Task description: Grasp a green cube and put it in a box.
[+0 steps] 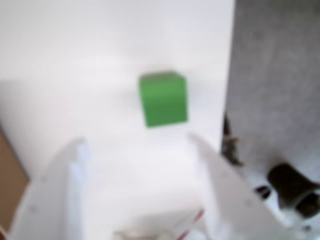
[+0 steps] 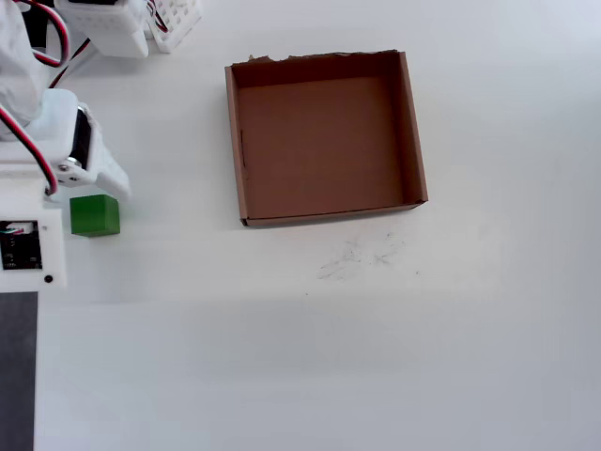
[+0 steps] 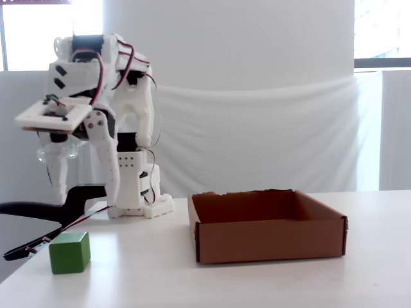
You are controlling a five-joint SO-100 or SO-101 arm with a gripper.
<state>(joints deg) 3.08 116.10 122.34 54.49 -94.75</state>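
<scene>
— Claw (image 1: 140,145) spread wide in the wrist view, white fingers (image 1: 60,190) angled apart at the bottom of the picture, nothing clamped between them.

— And in the other views?

— Hanging above the table in the fixed view (image 3: 87,186), tips pointing down, clear of the surface. Partly cut off at the left edge in the overhead view (image 2: 94,174), just above the green cube (image 2: 95,214) as pictured.

— Where exactly, the green cube?

— Flat on the white table (image 2: 376,357), upright, untouched. Ahead of the spread fingers in the wrist view (image 1: 163,99), blurred but plainly bright green. Near the left edge in the overhead view, well apart from the box (image 2: 415,122). At lower left in the fixed view (image 3: 70,252), below the claw and off to the left of the box (image 3: 270,240).

— Anything in the box?

— Brown cardboard floor bare, low walls all round, far wall ragged along its top in the overhead view. Sitting on the table right of the arm's white base (image 3: 138,205) in the fixed view.

— Anything else nearby?

— Red and black wires (image 2: 42,38) running along the arm at upper left in the overhead view. Dark strip (image 2: 17,371) at the lower left edge beside the table.
</scene>
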